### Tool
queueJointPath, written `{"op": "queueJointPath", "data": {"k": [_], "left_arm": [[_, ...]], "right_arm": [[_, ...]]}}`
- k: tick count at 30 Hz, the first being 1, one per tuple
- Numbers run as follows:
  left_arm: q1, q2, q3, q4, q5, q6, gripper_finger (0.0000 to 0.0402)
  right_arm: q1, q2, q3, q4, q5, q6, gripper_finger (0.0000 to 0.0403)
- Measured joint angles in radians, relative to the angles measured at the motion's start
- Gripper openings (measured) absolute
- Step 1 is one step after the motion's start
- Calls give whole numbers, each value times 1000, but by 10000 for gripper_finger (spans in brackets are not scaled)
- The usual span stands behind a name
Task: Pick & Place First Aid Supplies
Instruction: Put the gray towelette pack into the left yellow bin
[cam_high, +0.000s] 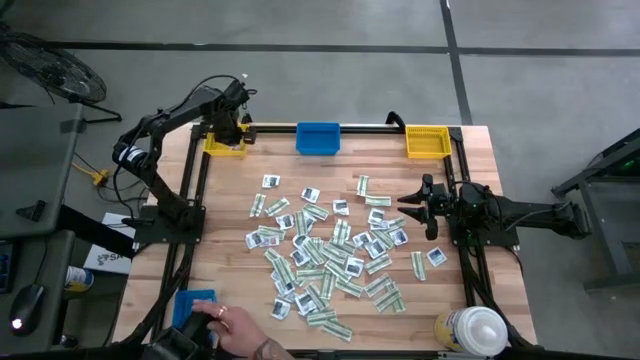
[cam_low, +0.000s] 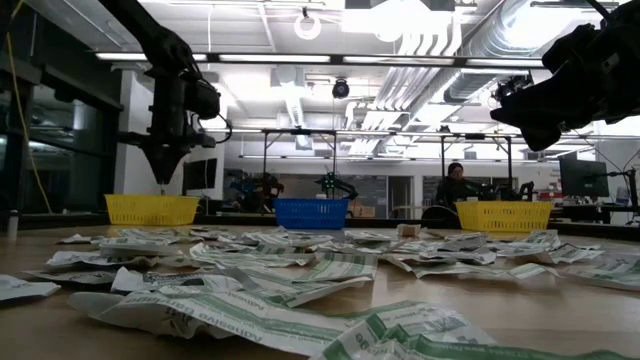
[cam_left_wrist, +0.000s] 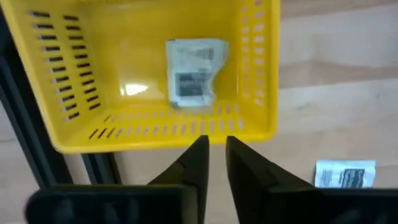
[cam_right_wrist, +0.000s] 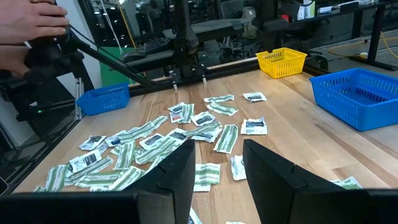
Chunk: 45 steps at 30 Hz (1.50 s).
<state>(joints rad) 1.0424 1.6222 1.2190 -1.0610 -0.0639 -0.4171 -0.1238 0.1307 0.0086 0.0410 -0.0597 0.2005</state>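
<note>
The left gripper (cam_left_wrist: 213, 163) hangs over the yellow bin (cam_high: 224, 146) at the far left corner of the table (cam_high: 480, 150), its fingers nearly together and holding nothing. One white packet (cam_left_wrist: 194, 73) lies flat inside that bin, just beyond the fingertips, so I judge that a drop is done here and the next step is a new pick. For this the arm must go back toward the pile (cam_high: 330, 250) in the middle of the table, which is well apart from it. A single packet (cam_left_wrist: 346, 174) lies on the wood near the bin. The right gripper (cam_high: 415, 207) waits at the right edge of the pile, fingers spread and empty. A person's hand (cam_high: 232, 325) rests at the near left.
</note>
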Motion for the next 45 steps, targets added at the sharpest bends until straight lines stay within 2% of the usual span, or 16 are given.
{"op": "queueJointPath", "data": {"k": [5,10,14,19,25,31,40,45], "left_arm": [[9,0,0,26,-20,-3,81],[-30,0,7,8,30,42,83],[-99,-1,30,0,66,162,83],[-193,-1,37,7,159,321,83],[-305,-1,35,33,193,459,83],[-386,40,34,38,201,499,87],[-445,128,34,56,219,516,143],[-470,153,34,67,212,518,149]], "right_arm": [[0,0,0,0,0,0,129],[0,0,0,0,0,0,129],[0,0,0,0,0,0,129],[0,0,0,0,0,0,129],[0,0,0,0,0,0,129],[0,0,0,0,0,0,129],[0,0,0,0,0,0,129],[0,0,0,0,0,0,129]]}}
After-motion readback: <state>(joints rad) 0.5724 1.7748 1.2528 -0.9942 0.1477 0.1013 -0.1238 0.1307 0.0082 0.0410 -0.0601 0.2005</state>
